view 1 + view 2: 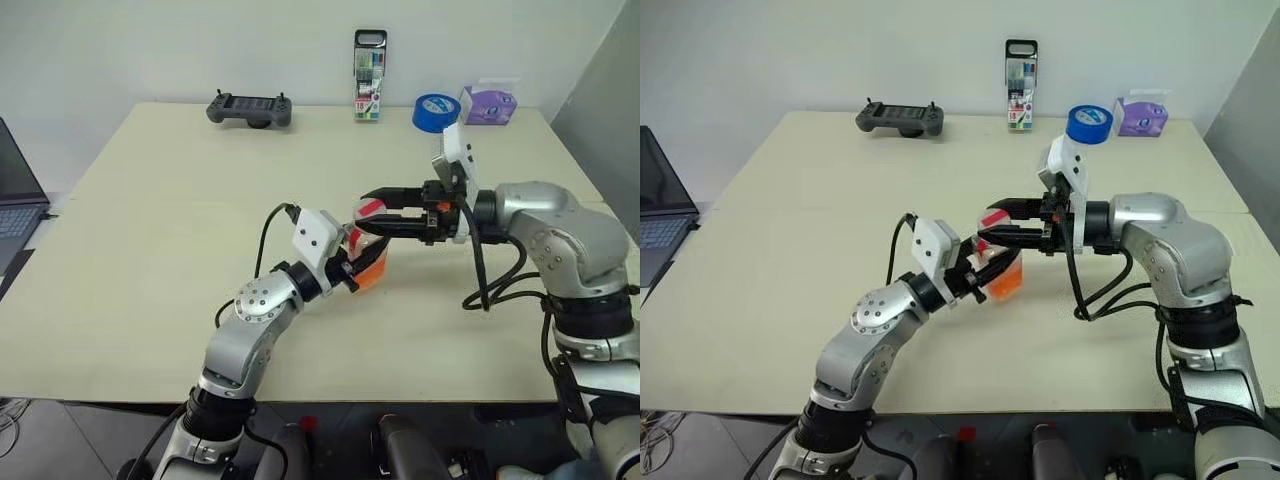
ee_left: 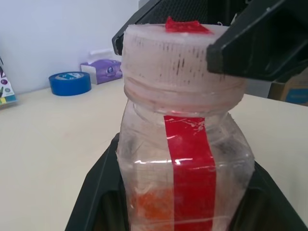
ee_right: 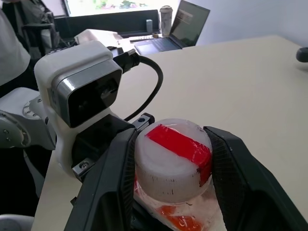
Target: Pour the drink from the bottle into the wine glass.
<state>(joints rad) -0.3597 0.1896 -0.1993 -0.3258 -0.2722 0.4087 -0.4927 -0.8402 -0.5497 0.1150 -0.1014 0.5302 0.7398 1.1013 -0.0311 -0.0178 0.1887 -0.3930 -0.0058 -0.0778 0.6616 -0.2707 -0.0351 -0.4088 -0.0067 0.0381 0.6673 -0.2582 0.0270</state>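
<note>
Both tools grip the bottle (image 1: 368, 262) over a beige table (image 1: 150, 250).

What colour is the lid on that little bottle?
White, with a red tape strip across its top; the cap shows best in the right wrist view.

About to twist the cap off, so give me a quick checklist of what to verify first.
1. Left gripper shut on the bottle: ok.
2. Right gripper fingers either side of the cap: ok; firm contact: cannot tell.
3. Bottle upright, drink low in it: ok.
4. Cap on: ok.
5. Wine glass within reach: no, none on the table.
6. Table under the bottle bare: ok.
</note>
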